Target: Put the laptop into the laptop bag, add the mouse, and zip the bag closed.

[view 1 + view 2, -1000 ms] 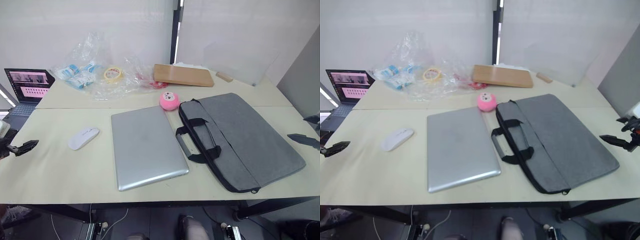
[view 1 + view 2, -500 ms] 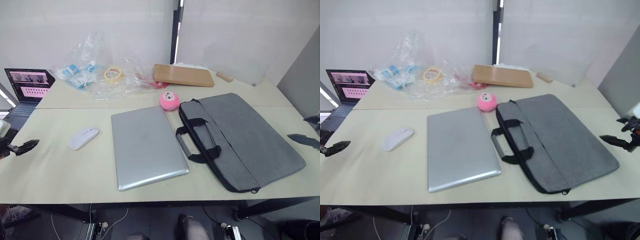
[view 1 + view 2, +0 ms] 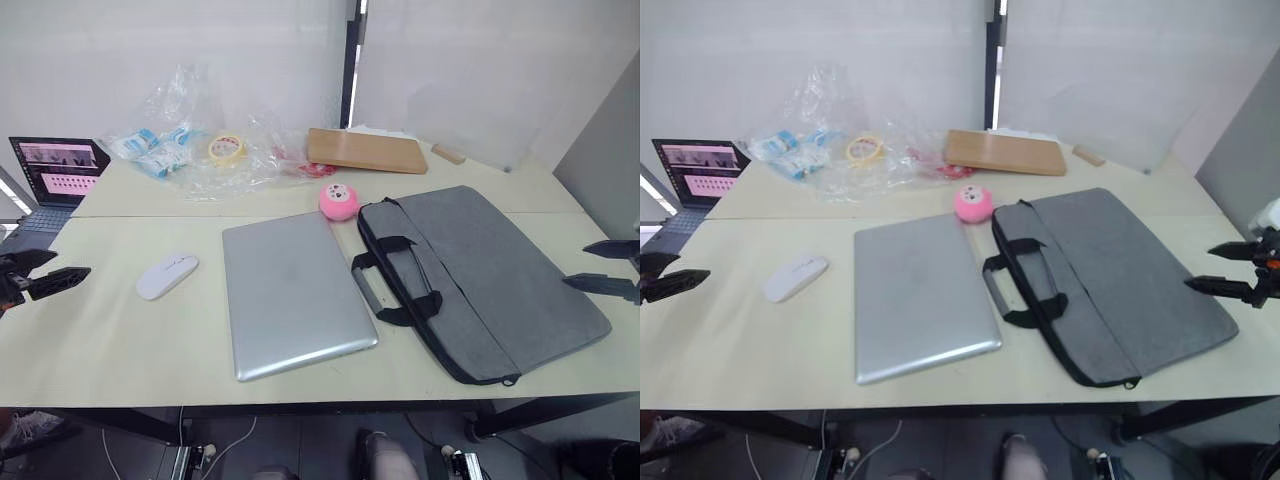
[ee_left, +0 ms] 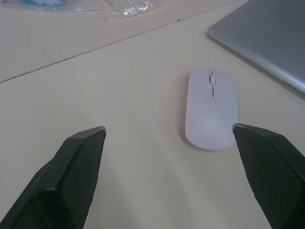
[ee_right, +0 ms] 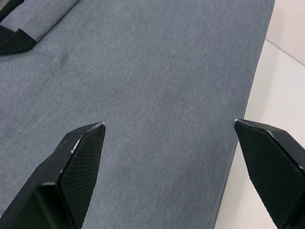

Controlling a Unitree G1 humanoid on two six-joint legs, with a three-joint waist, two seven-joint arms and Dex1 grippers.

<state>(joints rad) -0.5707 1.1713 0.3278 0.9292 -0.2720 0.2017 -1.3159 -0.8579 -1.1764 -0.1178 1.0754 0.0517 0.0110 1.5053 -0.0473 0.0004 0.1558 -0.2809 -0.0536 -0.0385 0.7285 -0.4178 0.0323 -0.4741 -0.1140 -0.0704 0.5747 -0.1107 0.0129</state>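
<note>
One pale cream desk [image 3: 110, 350], matte, with a seam running across it behind the main items; white panels divided by a dark upright post stand behind it, and a grey wall closes the right side. One laptop [image 3: 293, 292], silver, lid shut, lying flat at the centre of the desk. One laptop bag [image 3: 500, 275], grey with black edging, lying flat just right of the laptop, its two black strap handles [image 3: 395, 282] facing the laptop's edge. One mouse [image 3: 167, 276], white, resting on the desk left of the laptop and apart from it. One round pink toy [image 3: 339, 200], behind the gap between laptop and bag. One small dark laptop [image 3: 52, 172], screen lit, at the far left edge. One heap of clear plastic wrapping [image 3: 190, 130] at the back left, holding blue-and-white packets and one roll of yellow tape [image 3: 226, 149]. One flat brown board [image 3: 366, 150] at the back centre. Two hands: the left hand [image 4: 169, 171], fingers spread wide and empty, low over the desk short of the mouse; the right hand [image 5: 169, 167], fingers likewise spread and empty, hovering over the bag's grey fabric near its right edge.
</note>
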